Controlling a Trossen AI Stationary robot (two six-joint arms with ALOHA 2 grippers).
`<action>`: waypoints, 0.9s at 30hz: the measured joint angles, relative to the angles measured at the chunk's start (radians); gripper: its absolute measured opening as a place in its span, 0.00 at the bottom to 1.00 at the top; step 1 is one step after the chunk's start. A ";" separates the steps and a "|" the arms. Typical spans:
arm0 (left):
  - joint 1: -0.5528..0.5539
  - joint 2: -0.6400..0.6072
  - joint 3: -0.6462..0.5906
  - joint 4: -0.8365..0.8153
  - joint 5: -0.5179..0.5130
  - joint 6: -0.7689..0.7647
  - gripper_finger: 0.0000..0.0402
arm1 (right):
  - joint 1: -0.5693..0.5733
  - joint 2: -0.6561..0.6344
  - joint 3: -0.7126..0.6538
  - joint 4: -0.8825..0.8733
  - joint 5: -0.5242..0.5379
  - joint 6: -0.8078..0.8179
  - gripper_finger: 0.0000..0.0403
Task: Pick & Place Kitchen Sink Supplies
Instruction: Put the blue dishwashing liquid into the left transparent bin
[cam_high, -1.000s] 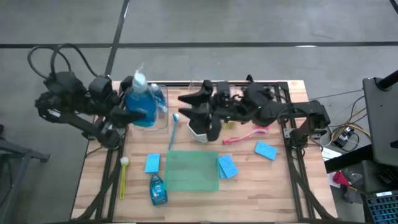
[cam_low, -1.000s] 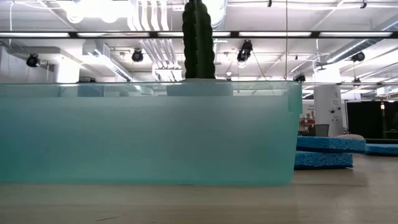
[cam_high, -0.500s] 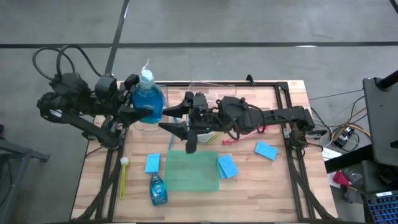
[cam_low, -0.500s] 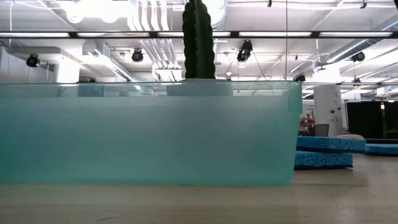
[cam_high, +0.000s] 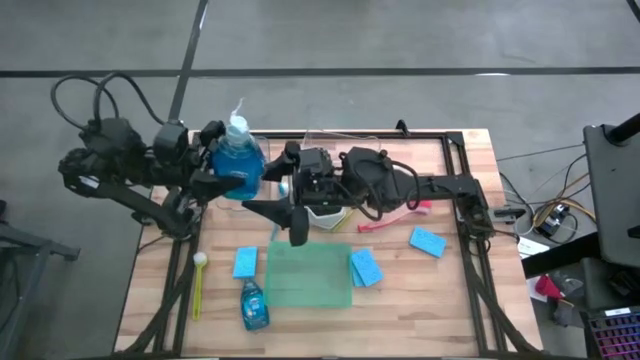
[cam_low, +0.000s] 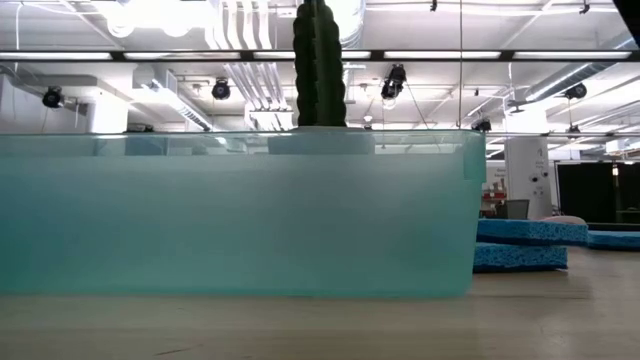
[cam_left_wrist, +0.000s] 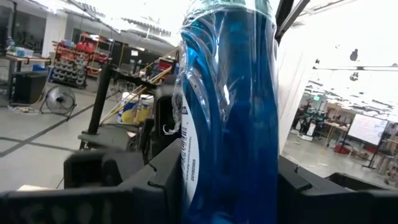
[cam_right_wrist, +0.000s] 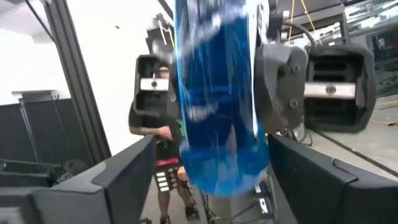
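Note:
My left gripper (cam_high: 213, 172) is shut on a big clear bottle of blue soap (cam_high: 238, 165) with a white cap, over the table's far left part. My right gripper (cam_high: 272, 195) is open and reaches in from the right. In the right wrist view its fingers (cam_right_wrist: 118, 177) stand on either side of the soap bottle (cam_right_wrist: 217, 112). A small soap bottle (cam_high: 253, 305), four light-blue sponges (cam_high: 245, 262) (cam_high: 365, 267) (cam_high: 427, 241), a yellow brush (cam_high: 198, 285), a blue brush (cam_high: 276, 222) and a pink brush (cam_high: 395, 215) lie on the table. My left gripper pinches the bottle's body (cam_left_wrist: 230, 124) between its two fingers (cam_left_wrist: 155, 180), coming level from the table's left. The bottle is lifted clear and stands about upright, cap uppermost. My right gripper's fingers flank the bottle's lower end (cam_right_wrist: 224, 180); I cannot tell whether they touch it.
A translucent green bin stands in the near middle and fills the low view (cam_low: 230, 210). A cactus in a white pot (cam_high: 325, 207) stands under my right arm. A clear container (cam_high: 340, 140) sits at the far edge.
My right arm has stretched toward the table's left, bringing its gripper from above the cactus pot up to the held bottle. My left gripper has shifted the bottle slightly rightward and turned it more upright.

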 joint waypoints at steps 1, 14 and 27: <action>0.000 0.003 -0.004 0.000 -0.002 0.000 0.37 | -0.004 0.000 0.001 0.000 0.000 0.004 0.80; 0.001 0.023 -0.013 0.085 -0.031 0.001 0.37 | -0.007 -0.002 -0.002 -0.029 0.003 0.035 0.79; 0.001 0.035 -0.016 0.061 -0.004 -0.014 0.37 | -0.008 -0.002 -0.003 -0.020 0.003 0.061 0.59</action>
